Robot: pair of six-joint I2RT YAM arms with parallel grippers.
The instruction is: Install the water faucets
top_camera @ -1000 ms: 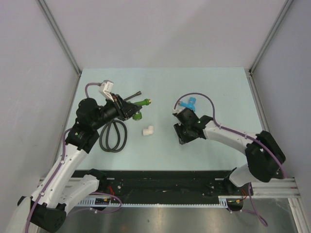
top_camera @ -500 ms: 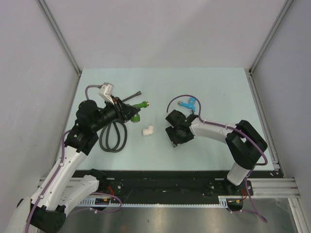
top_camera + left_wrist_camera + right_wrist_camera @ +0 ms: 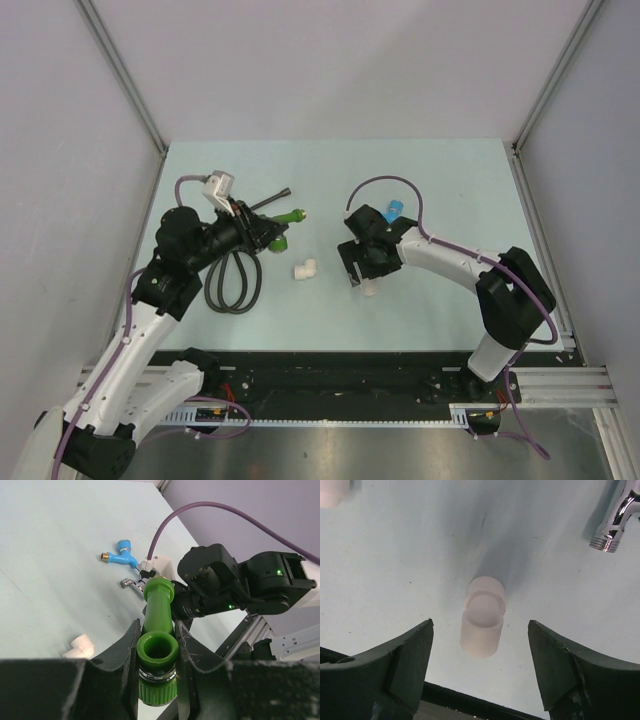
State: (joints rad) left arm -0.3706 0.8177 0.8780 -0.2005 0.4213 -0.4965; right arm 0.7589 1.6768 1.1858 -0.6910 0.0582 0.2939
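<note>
Left end effector [image 3: 158,632] is gripping the green faucet [image 3: 159,597]; right end effector [image 3: 480,630] is hanging released above a white fitting [image 3: 482,612].

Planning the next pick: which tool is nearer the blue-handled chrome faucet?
Right. Right tool hovers near the blue faucet; left tool is far left, gripping the green plastic faucet.

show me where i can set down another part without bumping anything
Bare: the far strip of the table behind the green faucet and blue faucet, and the near strip in front of the white elbow fitting. Crowded: the middle band, from the black hose across to the right gripper.
</note>
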